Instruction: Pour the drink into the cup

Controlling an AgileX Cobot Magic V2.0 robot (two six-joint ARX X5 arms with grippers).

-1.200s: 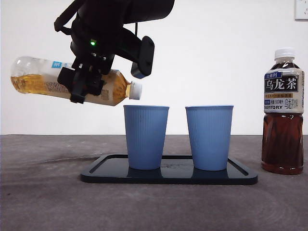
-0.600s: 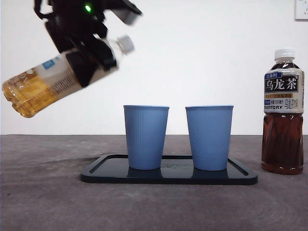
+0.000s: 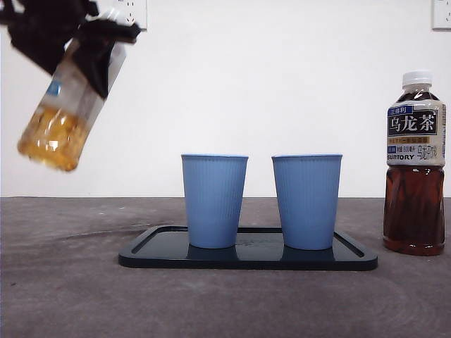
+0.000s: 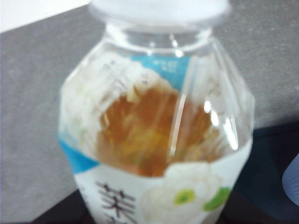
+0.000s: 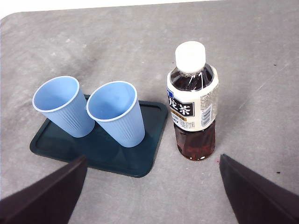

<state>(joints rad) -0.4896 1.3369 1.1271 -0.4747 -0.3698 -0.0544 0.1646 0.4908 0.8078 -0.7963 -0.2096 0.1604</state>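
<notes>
The left gripper (image 3: 84, 53) jaws are clamping the jasmine tea bottle (image 3: 67, 105), capped and nearly upright, high and well left of the two blue cups (image 3: 214, 201). Lowering it gently would avoid sloshing. The right gripper (image 5: 152, 186) is waiting, jaws spread wide.

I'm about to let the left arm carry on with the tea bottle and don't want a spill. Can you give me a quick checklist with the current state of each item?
1. Tea bottle held by left gripper: ok, held high, apart from the table.
2. Bottle cap on: ok, white cap visible in the left wrist view.
3. Both cups upright on the tray: ok.
4. Drink in the cups: none; both look empty in the right wrist view.
5. Dark bottle clear of the tray: ok, upright beside it.
6. Right gripper out of the way: ok, open above the table.
</notes>
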